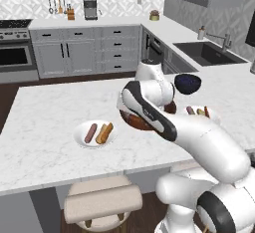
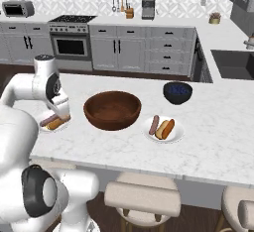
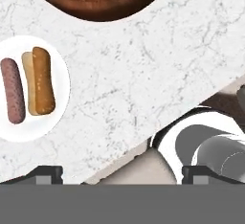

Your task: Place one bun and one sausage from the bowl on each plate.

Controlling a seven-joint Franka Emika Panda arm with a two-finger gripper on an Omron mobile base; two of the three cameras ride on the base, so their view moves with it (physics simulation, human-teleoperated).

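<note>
Both plates (image 2: 163,136) (image 1: 79,138) carry a bun and a sausage, and the bowl (image 2: 112,109) looks empty. The fingers (image 3: 122,173) stand wide, holding nothing; best lift straight clear of the surface (image 3: 158,65).

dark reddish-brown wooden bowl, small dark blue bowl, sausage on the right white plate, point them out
dark reddish-brown wooden bowl (image 2: 112,109), right base view, inner wall
small dark blue bowl (image 2: 177,92), right base view, centre
sausage (image 2: 154,124), right base view, its middle, on the right white plate (image 2: 174,137)
</note>
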